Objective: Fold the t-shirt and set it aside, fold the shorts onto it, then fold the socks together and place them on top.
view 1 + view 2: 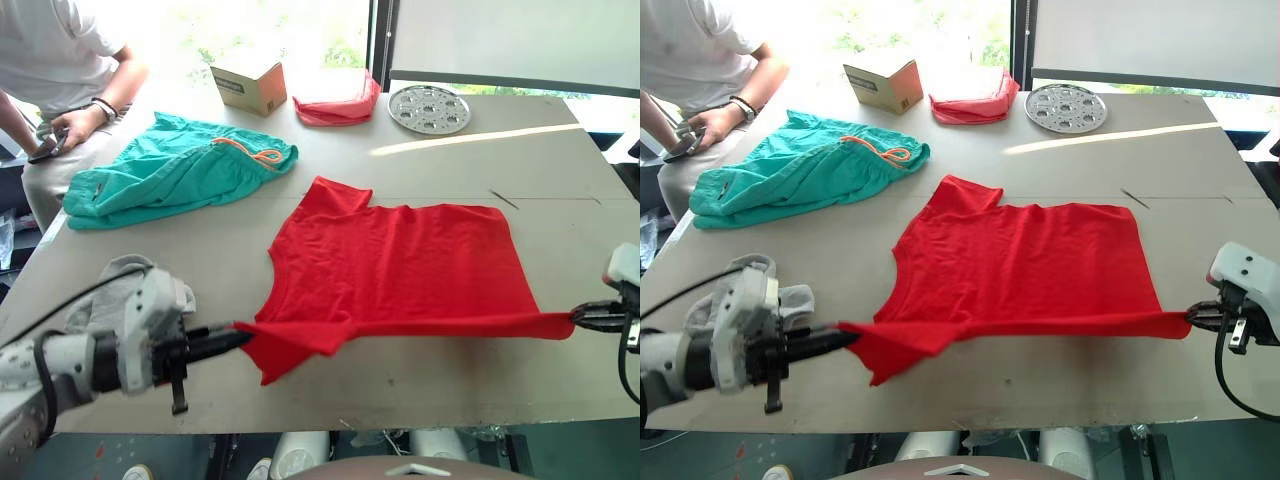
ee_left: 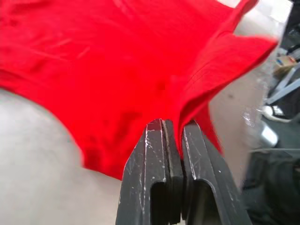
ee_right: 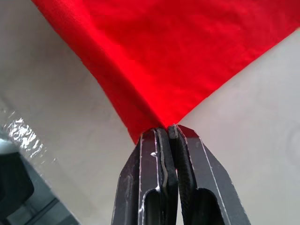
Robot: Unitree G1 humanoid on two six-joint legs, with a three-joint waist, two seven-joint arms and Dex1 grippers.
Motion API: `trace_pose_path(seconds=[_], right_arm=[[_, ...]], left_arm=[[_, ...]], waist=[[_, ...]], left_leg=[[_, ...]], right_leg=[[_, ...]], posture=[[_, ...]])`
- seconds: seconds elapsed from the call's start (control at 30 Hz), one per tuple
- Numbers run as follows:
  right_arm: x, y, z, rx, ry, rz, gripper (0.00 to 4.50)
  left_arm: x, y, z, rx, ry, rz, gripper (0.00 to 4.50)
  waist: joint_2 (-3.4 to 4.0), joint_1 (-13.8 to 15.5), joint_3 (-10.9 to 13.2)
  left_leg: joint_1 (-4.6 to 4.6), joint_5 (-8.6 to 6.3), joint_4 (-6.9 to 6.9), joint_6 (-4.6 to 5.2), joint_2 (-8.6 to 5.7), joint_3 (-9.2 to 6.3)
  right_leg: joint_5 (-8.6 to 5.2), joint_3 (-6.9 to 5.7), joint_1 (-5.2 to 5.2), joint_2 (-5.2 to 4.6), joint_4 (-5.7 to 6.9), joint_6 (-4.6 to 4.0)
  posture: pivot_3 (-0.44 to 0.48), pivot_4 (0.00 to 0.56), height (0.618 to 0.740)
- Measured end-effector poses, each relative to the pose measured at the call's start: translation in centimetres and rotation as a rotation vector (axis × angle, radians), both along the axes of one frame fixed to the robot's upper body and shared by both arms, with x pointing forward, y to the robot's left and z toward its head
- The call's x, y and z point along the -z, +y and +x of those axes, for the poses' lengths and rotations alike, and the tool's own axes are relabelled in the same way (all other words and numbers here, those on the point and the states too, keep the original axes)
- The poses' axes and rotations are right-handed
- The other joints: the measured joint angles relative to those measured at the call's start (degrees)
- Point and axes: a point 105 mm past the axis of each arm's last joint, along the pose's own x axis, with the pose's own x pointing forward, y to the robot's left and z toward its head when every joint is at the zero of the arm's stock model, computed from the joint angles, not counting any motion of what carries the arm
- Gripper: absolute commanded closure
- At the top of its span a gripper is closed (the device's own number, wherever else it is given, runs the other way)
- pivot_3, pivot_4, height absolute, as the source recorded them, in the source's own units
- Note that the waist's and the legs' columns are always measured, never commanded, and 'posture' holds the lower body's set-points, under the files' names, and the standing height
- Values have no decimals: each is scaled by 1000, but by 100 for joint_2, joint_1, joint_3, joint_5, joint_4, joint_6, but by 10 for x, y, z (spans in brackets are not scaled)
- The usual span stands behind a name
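- The left gripper [image 1: 238, 337], two black fingers, sits at the near left of the pale grey table [image 1: 560, 160] with its jaws pinched closed on the near left corner of the bright red short-sleeved fabric t-shirt [image 1: 400, 265].
- The right gripper [image 1: 580, 316], also black-fingered, is at the table's near right edge, clamped tight on the shirt's near right corner; the right wrist view shows the red cloth running straight into the closed fingertips.
- Between the two grippers the shirt's near edge is lifted and pulled into a taut line, while the rest of the shirt lies flat at the table's centre, one sleeve pointing to the far side.
- The light grey soft ankle socks [image 1: 112, 290] lie in a small heap near the left edge, partly hidden by the left arm.
- Farther back on the left, the teal-green fabric shorts [image 1: 170, 170] with an orange drawstring lie rumpled, apart from the shirt.
- At the far edge stand a brown cardboard box [image 1: 250, 85], a pinkish-red folded cloth bundle [image 1: 338, 105] and a round silver perforated metal tray [image 1: 429, 108].
- A seated person in a white shirt [image 1: 60, 60] is at the far left corner.
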Motion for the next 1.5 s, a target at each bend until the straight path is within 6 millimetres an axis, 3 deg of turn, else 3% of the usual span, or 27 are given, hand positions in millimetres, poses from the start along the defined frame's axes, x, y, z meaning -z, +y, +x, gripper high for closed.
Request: trace_pose_path(seconds=[0.13, 0.3, 0.47, 0.53, 0.6, 0.67, 0.77, 0.83, 0.87, 0.93, 0.97, 1.03, 1.07, 1.1, 1.17, 1.27, 1.33, 1.43, 1.5], right_arm=[[4, 17, 28, -55, -10, -11, 4411], [24, 25, 45, -74, 53, -55, 4411], [30, 32, 65, -59, 19, -70, 4411], [29, 33, 71, -54, -5, -73, 3840], [29, 31, 74, -54, -21, -80, 3245], [32, 26, 69, -47, -9, -89, 2247], [30, 19, 60, 2, -22, -27, 2238], [16, 21, 56, 35, -62, 85, 2238], [5, 27, 49, 28, -69, 163, 2530], [-5, 42, 39, 0, -77, 269, 3038], [-5, 53, 34, -28, -66, 312, 3520], [8, 71, 28, -51, -42, 359, 4458], [18, 78, 29, -39, -37, 374, 4500], [38, 87, 30, -9, -11, 383, 4500], [55, 93, 29, 13, 18, 373, 4500], [75, 91, 32, 68, 23, 325, 4500], [75, 91, 32, 68, 9, 322, 4500], [76, 90, 32, 80, 3, 321, 4500], [76, 89, 32, 88, 0, 325, 4500]], left_arm=[[11, -3, 30, -24, 9, 73, 4500], [30, -11, 46, -20, 40, 104, 4500], [39, -17, 54, -49, 31, 92, 4500], [42, -17, 56, -69, 28, 87, 4500], [46, -15, 59, -127, 63, 47, 3761], [49, -12, 60, -189, 125, -39, 2932], [46, 3, 66, -323, 180, -165, 1590], [36, 13, 66, -375, 213, -257, 1590], [27, 14, 62, -363, 229, -321, 1730], [16, 9, 49, -307, 256, -387, 2396], [16, 2, 38, -257, 288, -391, 2878], [24, -14, 20, -174, 349, -374, 3776], [29, -23, 14, -147, 368, -360, 4311], [37, -40, 7, -100, 396, -360, 4414], [45, -54, 5, -80, 406, -348, 4414], [66, -72, 11, -88, 397, -269, 4414], [73, -78, 27, -130, 370, -276, 4414], [66, -81, 77, -306, 284, -396, 4414], [57, -67, 104, -444, 234, -449, 4414]], waist=[[0, -15, 3], [1, 1, 4], [3, -4, 5], [2, -3, 4], [5, 6, 3], [4, 18, 3], [4, 15, 3], [3, -6, 3], [3, -15, 2], [-8, -29, -5], [-19, -42, -12], [-23, -40, -15], [-28, -34, -18], [-28, -12, -19], [-20, 25, -17], [-15, 49, -23], [-16, 46, -30], [-35, 52, -45], [-41, 11, -50]], left_leg=[[-3, 0, 0, -2, -1, 8], [-9, -2, 0, -8, 4, 7], [-9, -2, 8, -8, 2, 10], [-9, -2, 10, -8, 2, 10], [-10, -2, 11, -8, 2, 9], [-16, -2, 13, -8, 3, 0], [-20, -2, 14, -8, 3, -7], [-20, -2, 17, -8, 5, -8], [-13, -2, 18, -8, 5, -8], [-5, -4, 20, -12, 7, -9], [1, -11, 21, -22, 11, -11], [2, -13, 20, -24, 9, -13], [4, -13, 20, -25, 5, -13], [5, -14, 23, -24, -3, -13], [1, -14, 23, -21, -13, -13], [2, -17, 27, -15, -25, -13], [5, -17, 29, -13, -26, -11], [4, -17, 34, -12, -24, -19], [3, -17, 33, -12, -22, -21]], right_leg=[[13, 13, -10, 4, 5, 21], [13, 7, -15, 4, 4, 26], [14, 12, -15, 2, 12, 28], [14, 14, -14, 2, 14, 28], [14, 14, -14, 0, 17, 28], [14, 2, -15, -3, 15, 28], [15, -6, -14, -7, 17, 29], [15, -6, -15, -8, 26, 29], [15, -1, -12, -9, 56, 29], [15, 19, -10, -13, 64, 29], [14, 33, -8, -30, 64, 29], [14, 33, -9, -30, 62, 28], [13, 34, -8, -30, 62, 28], [13, 38, -10, -27, 55, 27], [13, 41, -15, -21, 56, 26], [13, 49, -12, -20, 57, 25], [13, 43, -11, -14, 56, 25], [14, 35, -8, -8, 63, 26], [14, 36, -9, -5, 79, 27]], posture=[[0, 150, 740], [0, 150, 740], [0, 150, 740], [0, 150, 740], [0, 150, 740], [0, 150, 740], [0, 150, 740], [0, 150, 740], [0, 150, 740], [0, 150, 740], [0, 150, 740], [0, 150, 740], [0, 150, 740], [0, 150, 740], [0, 150, 740], [0, 150, 740], [0, 150, 740], [0, 150, 740], [0, 150, 740]])
